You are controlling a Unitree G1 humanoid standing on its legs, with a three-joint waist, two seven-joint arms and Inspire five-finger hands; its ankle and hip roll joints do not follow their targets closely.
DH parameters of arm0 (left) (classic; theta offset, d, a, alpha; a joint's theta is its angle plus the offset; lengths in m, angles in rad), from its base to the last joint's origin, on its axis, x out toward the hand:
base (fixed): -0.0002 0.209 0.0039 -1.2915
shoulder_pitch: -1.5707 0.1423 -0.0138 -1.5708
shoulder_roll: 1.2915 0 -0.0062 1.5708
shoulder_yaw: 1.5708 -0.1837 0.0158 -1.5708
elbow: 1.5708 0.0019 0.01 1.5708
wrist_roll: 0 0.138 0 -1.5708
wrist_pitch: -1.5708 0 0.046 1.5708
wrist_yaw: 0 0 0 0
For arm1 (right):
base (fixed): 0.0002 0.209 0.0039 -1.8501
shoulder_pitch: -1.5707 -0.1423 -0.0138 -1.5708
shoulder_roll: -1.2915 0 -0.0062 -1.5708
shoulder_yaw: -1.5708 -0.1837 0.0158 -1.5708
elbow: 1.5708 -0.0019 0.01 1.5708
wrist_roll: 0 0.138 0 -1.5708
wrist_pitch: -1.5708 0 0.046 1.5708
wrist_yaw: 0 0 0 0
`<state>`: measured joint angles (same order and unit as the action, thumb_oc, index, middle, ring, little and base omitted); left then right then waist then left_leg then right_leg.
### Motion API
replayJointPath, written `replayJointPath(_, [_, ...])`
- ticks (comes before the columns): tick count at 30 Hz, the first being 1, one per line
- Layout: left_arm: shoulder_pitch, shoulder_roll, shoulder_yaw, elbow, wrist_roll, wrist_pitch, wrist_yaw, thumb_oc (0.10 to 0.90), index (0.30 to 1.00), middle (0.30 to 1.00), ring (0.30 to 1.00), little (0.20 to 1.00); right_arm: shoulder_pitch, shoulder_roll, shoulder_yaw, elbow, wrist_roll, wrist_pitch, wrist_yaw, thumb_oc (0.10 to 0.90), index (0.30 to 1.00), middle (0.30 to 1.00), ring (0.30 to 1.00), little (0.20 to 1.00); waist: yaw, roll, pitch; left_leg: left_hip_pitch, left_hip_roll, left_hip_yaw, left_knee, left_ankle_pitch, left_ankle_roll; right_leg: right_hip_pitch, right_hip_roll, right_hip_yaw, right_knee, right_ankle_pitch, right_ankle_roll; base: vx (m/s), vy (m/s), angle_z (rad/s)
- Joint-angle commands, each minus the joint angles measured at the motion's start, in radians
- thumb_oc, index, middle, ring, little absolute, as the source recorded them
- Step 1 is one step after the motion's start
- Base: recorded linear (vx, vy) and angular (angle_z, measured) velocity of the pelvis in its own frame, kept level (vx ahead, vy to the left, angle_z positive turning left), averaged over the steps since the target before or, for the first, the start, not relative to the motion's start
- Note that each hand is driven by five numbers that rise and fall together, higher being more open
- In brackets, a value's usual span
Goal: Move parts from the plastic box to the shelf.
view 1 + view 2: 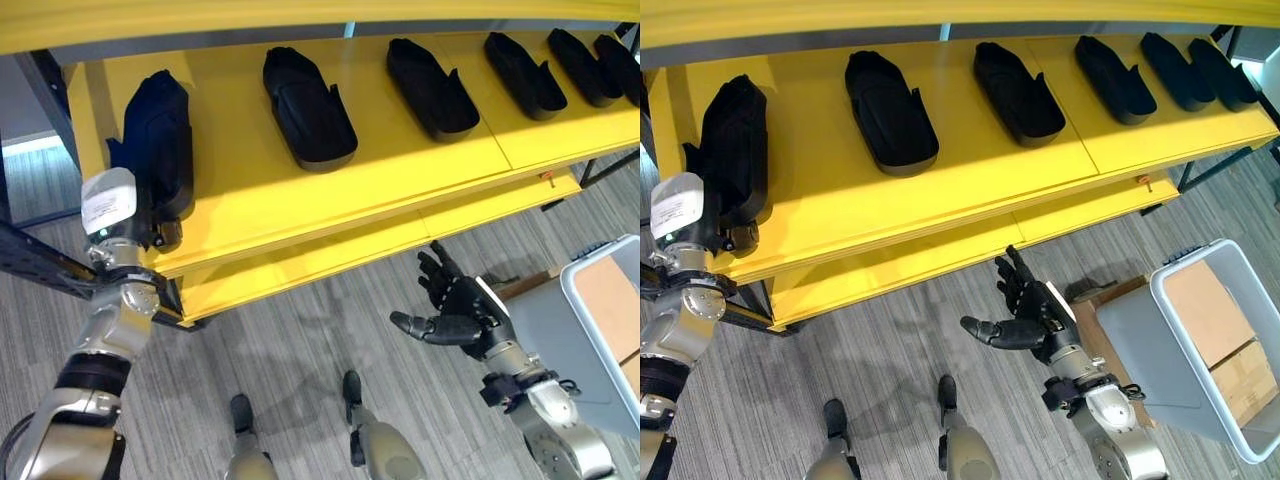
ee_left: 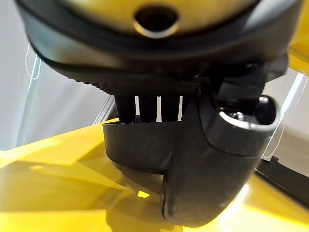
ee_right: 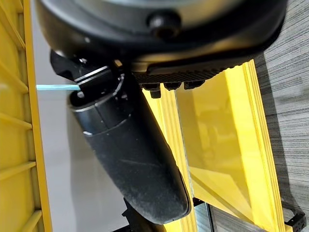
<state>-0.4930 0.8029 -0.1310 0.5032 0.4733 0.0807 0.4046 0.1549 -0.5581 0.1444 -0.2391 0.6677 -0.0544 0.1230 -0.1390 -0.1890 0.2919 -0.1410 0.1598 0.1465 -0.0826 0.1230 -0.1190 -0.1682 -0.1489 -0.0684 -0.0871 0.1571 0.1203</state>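
Note:
A long black moulded part lies at the left end of the yellow shelf. My left hand grips its near end. In the left wrist view the fingers reach behind the part's rim and the thumb presses across its front. My right hand hovers open over the floor in front of the lower shelf, fingers spread, nothing in it. The grey plastic box stands to its right, with cardboard pieces inside.
Several more black parts lie in a row along the top shelf. A lower yellow shelf board juts out beneath. Dark frame posts stand at the shelf's left end. Grey plank floor lies in front.

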Motion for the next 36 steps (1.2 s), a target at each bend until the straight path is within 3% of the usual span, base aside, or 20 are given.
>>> replayJointPath(1, [-0.069, 0.096, 0.085, 0.066, -0.028, 0.010, 0.038, 0.400, 0.300, 0.300, 0.300, 0.300, -0.047, -0.030, -0.081, -0.109, -0.002, -0.075, 0.009, 0.900, 1.000, 1.000, 1.000, 1.000, 0.005, -0.009, -0.029, 0.098, 0.010, 0.044, -0.005, -0.106, 0.026, 0.109, -0.058, -0.036, 0.000, -0.084, 0.057, 0.00, 0.000, 0.00])
replayJointPath(3, [-0.079, 0.095, 0.075, 0.068, -0.025, 0.012, 0.037, 0.420, 0.327, 0.327, 0.327, 0.327, -0.048, -0.033, -0.082, -0.110, -0.001, -0.077, 0.007, 0.900, 1.000, 1.000, 1.000, 1.000, 0.003, -0.011, -0.030, 0.098, 0.009, 0.044, -0.005, -0.107, 0.027, 0.109, -0.058, -0.035, 0.000, -0.084, 0.057, 0.00, 0.000, 0.00])
replayJointPath(4, [-0.081, 0.095, 0.072, 0.070, -0.023, 0.011, 0.037, 0.480, 0.413, 0.413, 0.413, 0.413, -0.046, -0.033, -0.082, -0.111, 0.000, -0.078, 0.007, 0.900, 1.000, 1.000, 1.000, 1.000, 0.002, -0.012, -0.030, 0.099, 0.009, 0.044, -0.005, -0.108, 0.027, 0.110, -0.058, -0.035, 0.000, -0.084, 0.057, 0.00, 0.000, 0.00])
replayJointPath(6, [-0.082, 0.095, 0.070, 0.071, -0.021, 0.010, 0.037, 0.692, 0.709, 0.709, 0.709, 0.709, -0.045, -0.033, -0.084, -0.111, 0.000, -0.078, 0.006, 0.900, 1.000, 1.000, 1.000, 1.000, 0.003, -0.012, -0.030, 0.100, 0.009, 0.045, -0.005, -0.109, 0.027, 0.110, -0.059, -0.034, 0.000, -0.085, 0.057, 0.00, 0.000, 0.00])
replayJointPath(7, [-0.084, 0.096, 0.069, 0.070, -0.018, 0.009, 0.035, 0.900, 1.000, 1.000, 1.000, 1.000, -0.043, -0.033, -0.086, -0.111, -0.001, -0.078, 0.007, 0.900, 1.000, 1.000, 1.000, 1.000, 0.002, -0.012, -0.030, 0.102, 0.009, 0.046, -0.005, -0.110, 0.027, 0.110, -0.058, -0.032, 0.000, -0.085, 0.057, 0.00, 0.000, 0.00])
replayJointPath(19, [-0.065, 0.131, 0.060, -0.009, 0.069, -0.003, 0.036, 0.900, 1.000, 1.000, 1.000, 1.000, -0.030, -0.035, -0.109, -0.111, -0.001, -0.083, 0.002, 0.900, 1.000, 1.000, 1.000, 1.000, 0.002, -0.004, -0.031, 0.119, 0.007, 0.052, -0.005, -0.117, 0.028, 0.118, -0.058, -0.025, 0.000, -0.090, 0.057, 0.00, 0.000, 0.00])
replayJointPath(36, [0.139, 0.183, 0.196, -0.226, 0.204, -0.044, 0.019, 0.900, 1.000, 1.000, 1.000, 1.000, -0.028, -0.019, -0.144, -0.073, -0.009, -0.085, -0.014, 0.900, 1.000, 1.000, 1.000, 1.000, 0.025, 0.027, -0.047, 0.144, -0.001, 0.044, -0.005, -0.133, 0.031, 0.150, -0.063, -0.036, 0.000, -0.106, 0.054, 0.00, 0.000, 0.00])
